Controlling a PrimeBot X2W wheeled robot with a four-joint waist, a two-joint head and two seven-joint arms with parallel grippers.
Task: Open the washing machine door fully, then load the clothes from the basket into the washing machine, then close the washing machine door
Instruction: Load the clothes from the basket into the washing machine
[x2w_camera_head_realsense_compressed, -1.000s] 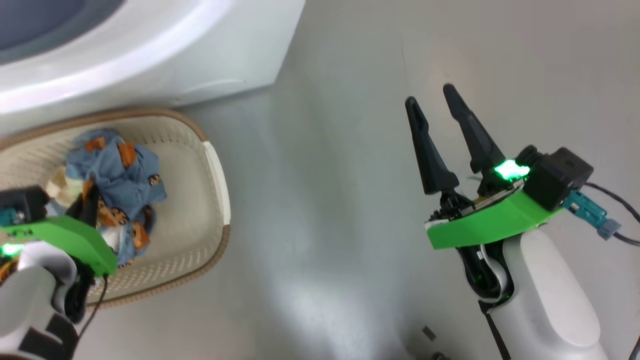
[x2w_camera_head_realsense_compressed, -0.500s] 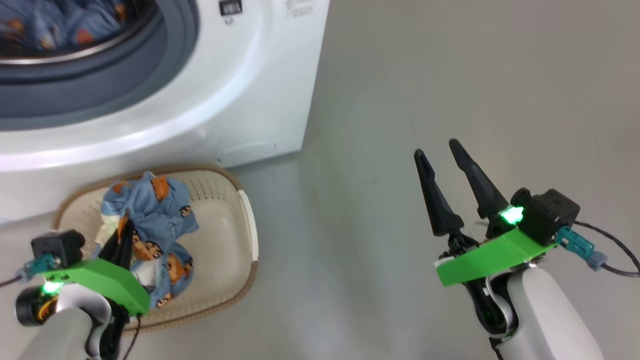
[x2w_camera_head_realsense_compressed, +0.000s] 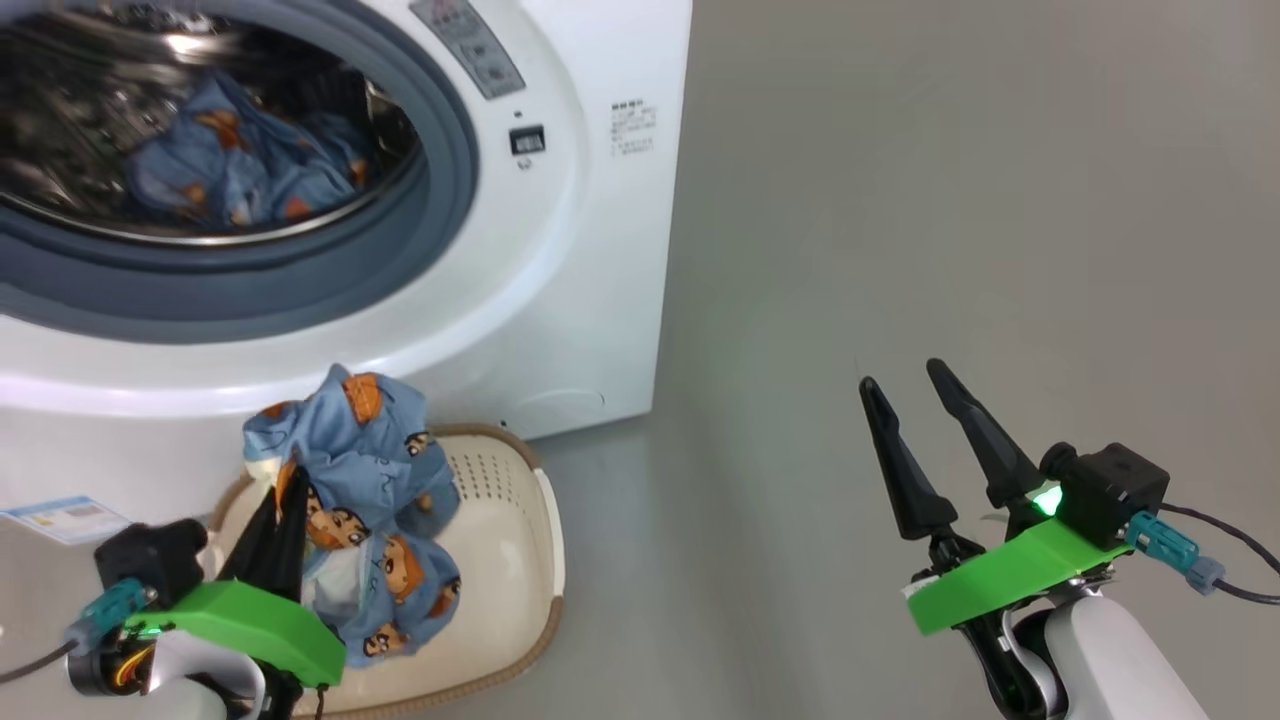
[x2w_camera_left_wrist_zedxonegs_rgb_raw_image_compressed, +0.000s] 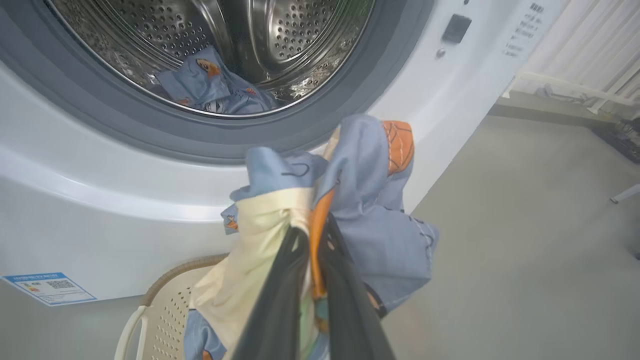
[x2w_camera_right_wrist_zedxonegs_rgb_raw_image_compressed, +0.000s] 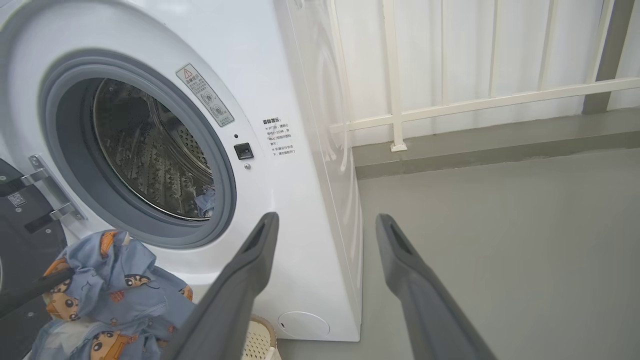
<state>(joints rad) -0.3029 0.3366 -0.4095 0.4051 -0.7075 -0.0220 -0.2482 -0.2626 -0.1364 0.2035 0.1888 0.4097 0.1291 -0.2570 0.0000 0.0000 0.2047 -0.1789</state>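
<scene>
Pinching the clothes (x2w_camera_head_realsense_compressed: 370, 450) over the basket (x2w_camera_head_realsense_compressed: 522, 560) with our left gripper (x2w_camera_head_realsense_compressed: 286, 480), we hold our right gripper (x2w_camera_head_realsense_compressed: 902, 377) spread; the washing machine (x2w_camera_head_realsense_compressed: 570, 260) holds one garment (x2w_camera_head_realsense_compressed: 230, 165).

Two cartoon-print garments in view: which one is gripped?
The bundle over the basket, pinched in the shut left gripper; the other garment lies loose inside the drum.

Washing machine (x2w_camera_head_realsense_compressed: 600, 250) stands far left on floor (x2w_camera_head_realsense_compressed: 900, 200). Basket (x2w_camera_head_realsense_compressed: 505, 545) on floor just in front of it, near left. Clothes bundle (x2w_camera_head_realsense_compressed: 350, 470) over basket, pinched in left gripper (x2w_camera_head_realsense_compressed: 287, 480), in front of machine, below drum (x2w_camera_left_wrist_zedxonegs_rgb_raw_image_compressed: 280, 45) mouth. One garment (x2w_camera_head_realsense_compressed: 230, 170) lies in drum. Door (x2w_camera_right_wrist_zedxonegs_rgb_raw_image_compressed: 20, 235) swung out at machine's left. Sticker (x2w_camera_head_realsense_compressed: 65, 518) low on machine front, left of basket. Right gripper (x2w_camera_head_realsense_compressed: 900, 378) near right, over floor, well apart from basket.
</scene>
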